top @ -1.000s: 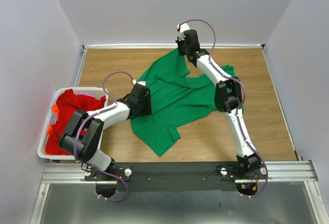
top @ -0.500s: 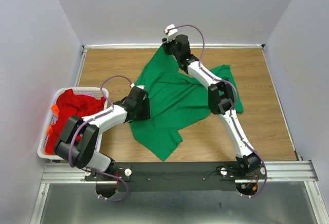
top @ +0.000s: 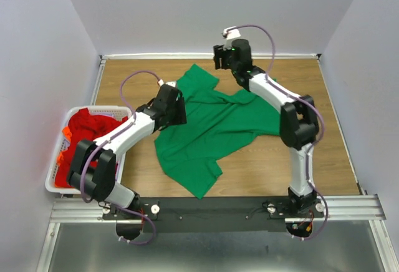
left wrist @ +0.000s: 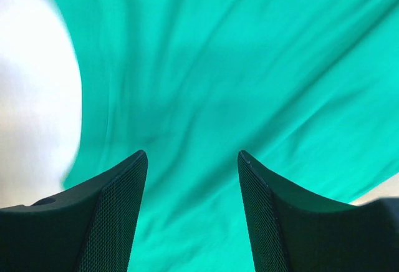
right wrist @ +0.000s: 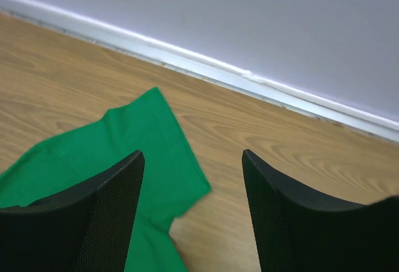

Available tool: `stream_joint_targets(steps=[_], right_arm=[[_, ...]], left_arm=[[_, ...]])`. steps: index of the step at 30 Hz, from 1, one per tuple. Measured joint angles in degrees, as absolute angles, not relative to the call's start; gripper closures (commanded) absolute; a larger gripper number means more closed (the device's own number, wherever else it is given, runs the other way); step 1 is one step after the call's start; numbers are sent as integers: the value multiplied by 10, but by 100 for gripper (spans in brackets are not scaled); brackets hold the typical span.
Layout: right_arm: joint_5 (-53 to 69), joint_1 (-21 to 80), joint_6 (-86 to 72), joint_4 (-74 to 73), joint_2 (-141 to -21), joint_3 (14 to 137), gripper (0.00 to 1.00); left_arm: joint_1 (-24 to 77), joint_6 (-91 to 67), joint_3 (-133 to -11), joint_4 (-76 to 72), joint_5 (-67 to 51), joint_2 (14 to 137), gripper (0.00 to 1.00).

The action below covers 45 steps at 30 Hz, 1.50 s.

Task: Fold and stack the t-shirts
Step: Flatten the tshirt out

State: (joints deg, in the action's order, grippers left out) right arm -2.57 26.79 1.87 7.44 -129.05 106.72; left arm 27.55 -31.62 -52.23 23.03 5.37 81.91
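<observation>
A bright green t-shirt (top: 212, 122) lies spread and wrinkled on the wooden table. One sleeve (right wrist: 146, 141) lies flat near the far wall. My left gripper (top: 181, 108) hovers open over the shirt's left side, and green cloth (left wrist: 206, 66) fills its wrist view between the fingers (left wrist: 118, 203). My right gripper (top: 218, 60) is open above the far sleeve, holding nothing, with bare wood between its fingers (right wrist: 274, 203). Red and orange t-shirts (top: 90, 136) are heaped in the basket at the left.
The white slatted basket (top: 55, 172) sits at the table's left edge. A white rail and the grey wall (right wrist: 262, 29) close the far side just beyond the right gripper. Bare wood (top: 312, 147) shows to the right of the shirt.
My right gripper has opened and let go of the green shirt's far sleeve, which dropped flat on the table; that arm swung right. The left gripper shifted slightly farther over the shirt.
</observation>
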Motion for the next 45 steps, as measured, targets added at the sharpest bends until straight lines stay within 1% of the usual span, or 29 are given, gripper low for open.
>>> stream_joint_targets(steps=[2,4,6,10,12,15,17,21,28,35,40,45], right_arm=[[-40,253,-7,63,-1216,1006,31],[-54,233,-40,49,-1132,926,34],[-60,215,-69,39,-1075,868,37],[-61,172,-140,-3,-987,750,42],[-62,159,-166,-25,-960,686,45],[-55,149,-195,-54,-943,623,46],[-51,144,-206,-66,-940,595,46],[-45,137,-220,-77,-939,566,47],[-30,126,-244,-78,-940,539,47],[-21,123,-267,-77,-940,493,45],[-18,119,-290,-75,-899,446,44],[-19,104,-314,-109,-835,394,41]], left_arm=[[271,-308,-577,220,59,847,32],[264,-296,-625,202,66,884,32],[256,-286,-672,193,69,929,33],[240,-264,-780,179,72,1034,39],[231,-253,-842,175,72,1093,41],[221,-241,-916,181,72,1158,45],[215,-229,-985,176,72,1213,46],[207,-214,-1056,171,72,1273,46],[192,-195,-1124,171,73,1364,47],[173,-197,-1132,187,68,1385,51],[169,-202,-1136,197,67,1385,51],[167,-213,-1154,216,66,1393,51]])
